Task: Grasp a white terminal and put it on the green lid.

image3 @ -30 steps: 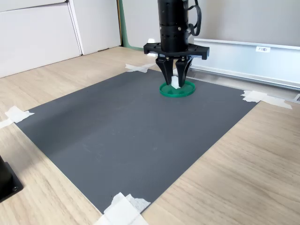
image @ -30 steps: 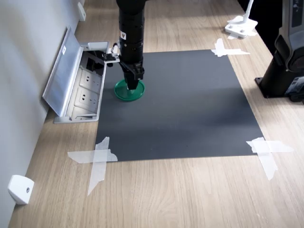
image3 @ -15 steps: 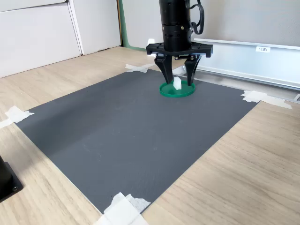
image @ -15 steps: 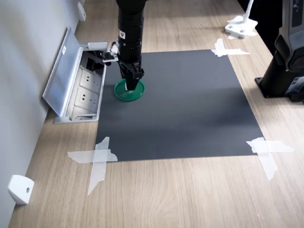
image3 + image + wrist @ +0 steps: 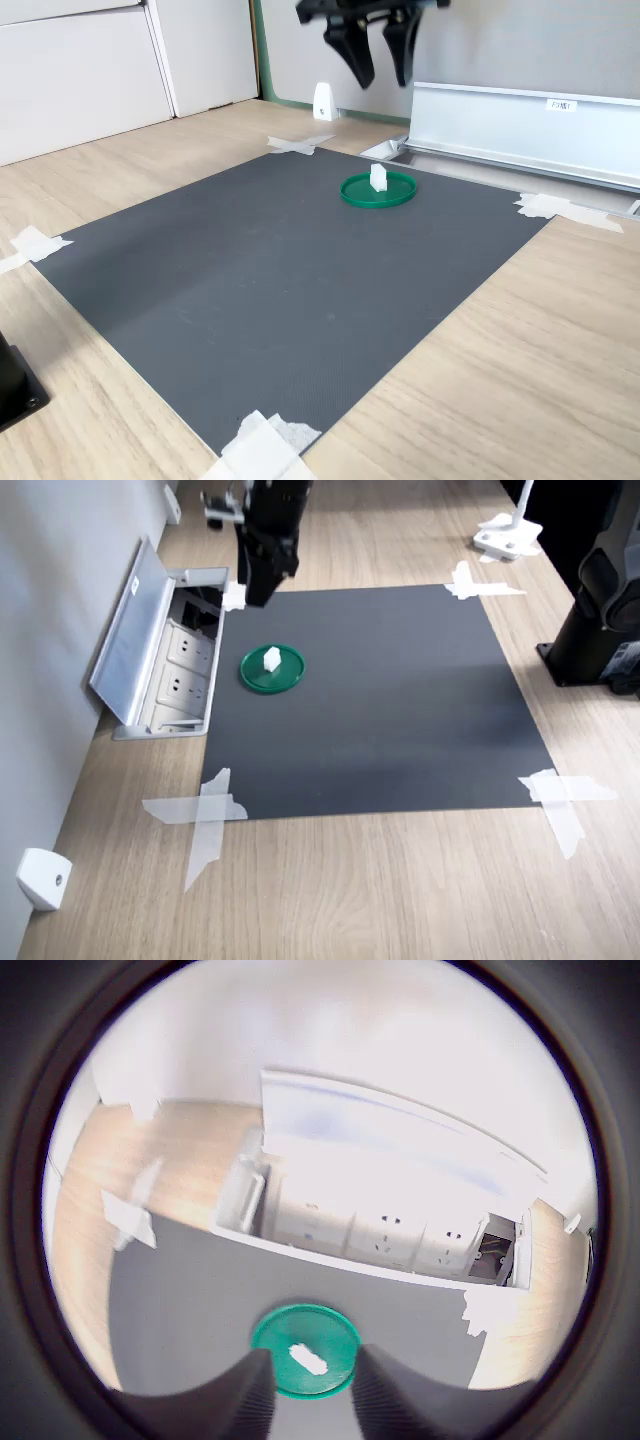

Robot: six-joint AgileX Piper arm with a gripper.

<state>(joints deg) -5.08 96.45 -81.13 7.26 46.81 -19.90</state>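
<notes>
- Our black two-fingered gripper [image 5: 378, 60] hung well above the mat with its tapered fingers parted and nothing between them; we judged it had no further hold to keep, since the piece it was meant to deliver already sat where the task wanted it.
- We saw the tiny white rectangular plastic terminal [image 5: 271, 659] standing upright on the flat round green plastic lid [image 5: 288, 676], a little off centre, and apart from the gripper in every view.
- From the wrist view, the terminal [image 5: 306, 1358] lay inside the lid's low raised rim [image 5: 268, 1325], which we took as reason enough for it to stay put.
- We found the lid resting on a matte dark grey mat [image 5: 400, 700], finely textured and held at its corners by crossed strips of white tape [image 5: 205, 812] on the pale wood-grain table [image 5: 350, 900].
- Beside the mat, at the first exterior view's left, a brushed-metal socket box [image 5: 180, 660] stood with its flap open, just clear of the lid.
- We judged the placing complete.
</notes>
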